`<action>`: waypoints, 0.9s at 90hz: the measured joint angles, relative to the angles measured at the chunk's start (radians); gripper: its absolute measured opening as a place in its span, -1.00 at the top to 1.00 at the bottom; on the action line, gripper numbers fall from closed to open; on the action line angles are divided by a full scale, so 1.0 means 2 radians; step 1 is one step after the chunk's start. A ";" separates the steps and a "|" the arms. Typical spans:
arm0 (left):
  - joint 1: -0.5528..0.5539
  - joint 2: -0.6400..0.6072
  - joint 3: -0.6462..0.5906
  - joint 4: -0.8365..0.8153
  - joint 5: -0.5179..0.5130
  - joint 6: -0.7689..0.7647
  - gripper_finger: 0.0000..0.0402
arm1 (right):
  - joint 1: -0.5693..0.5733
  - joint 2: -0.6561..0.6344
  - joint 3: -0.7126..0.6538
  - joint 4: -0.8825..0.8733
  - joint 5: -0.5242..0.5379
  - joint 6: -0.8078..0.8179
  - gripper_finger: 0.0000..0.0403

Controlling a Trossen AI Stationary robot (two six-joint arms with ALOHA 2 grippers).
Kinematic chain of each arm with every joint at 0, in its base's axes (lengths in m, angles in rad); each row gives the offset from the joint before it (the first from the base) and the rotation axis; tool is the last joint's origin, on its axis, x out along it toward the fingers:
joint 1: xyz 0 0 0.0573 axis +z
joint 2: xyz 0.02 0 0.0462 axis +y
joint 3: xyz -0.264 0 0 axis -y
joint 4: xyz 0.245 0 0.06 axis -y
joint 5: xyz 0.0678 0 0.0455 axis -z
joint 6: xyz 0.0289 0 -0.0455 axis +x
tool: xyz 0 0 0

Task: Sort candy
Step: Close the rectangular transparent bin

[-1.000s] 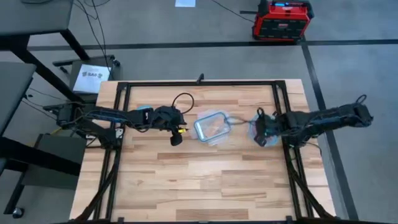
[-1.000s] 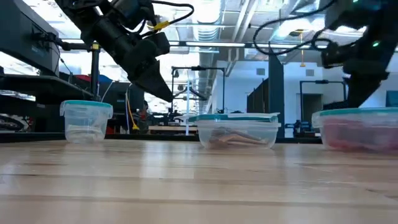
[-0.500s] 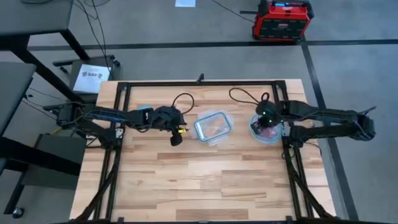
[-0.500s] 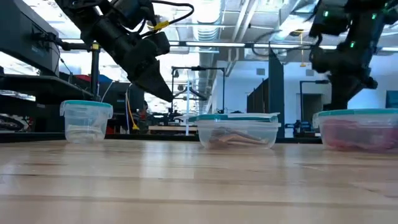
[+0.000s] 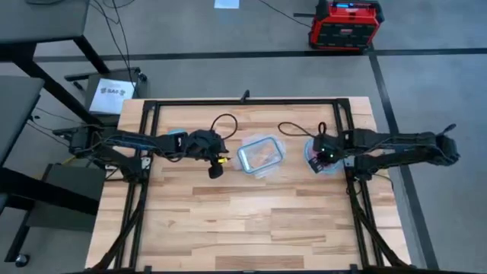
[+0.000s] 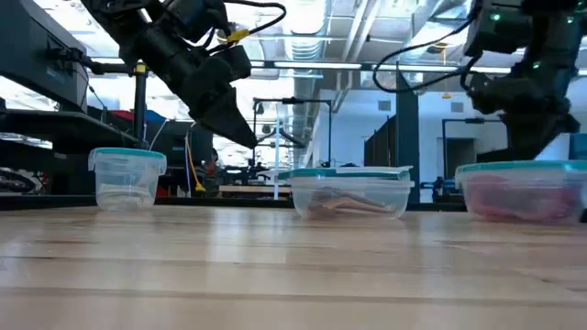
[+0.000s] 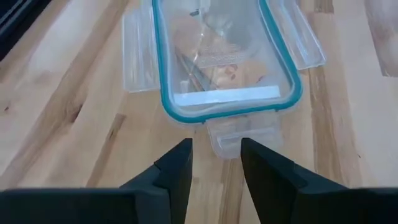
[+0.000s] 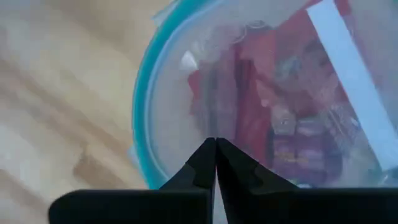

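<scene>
Evidently light and crinkly, the candy wants a mid-wrapper pinch; right gripper jaws pressed together, left gripper jaws spread.

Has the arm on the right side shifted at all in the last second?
Yes. The right gripper has swung back and forth over the round container of red candy, its fingers shut. The left gripper stayed beside the rectangular container.
</scene>
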 joint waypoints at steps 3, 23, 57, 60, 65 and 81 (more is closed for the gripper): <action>0.000 0.000 0.000 0.001 0.000 0.000 0.39 | -0.009 0.001 0.000 0.007 0.013 -0.007 1.00; 0.000 0.000 0.000 -0.002 0.000 0.009 0.39 | -0.106 0.003 -0.003 0.084 0.059 -0.101 1.00; -0.003 0.000 0.000 -0.003 0.000 -0.009 0.39 | 0.044 -0.030 -0.032 0.267 0.057 -0.114 1.00; -0.003 0.000 0.000 -0.003 0.000 -0.006 0.39 | 0.073 -0.024 -0.048 0.296 0.068 -0.107 1.00; -0.003 0.000 0.000 -0.003 0.000 -0.003 0.39 | 0.112 -0.008 -0.075 0.341 0.099 -0.103 1.00; -0.003 0.000 0.000 -0.003 0.000 0.001 0.39 | 0.184 0.063 -0.131 0.393 0.194 -0.089 1.00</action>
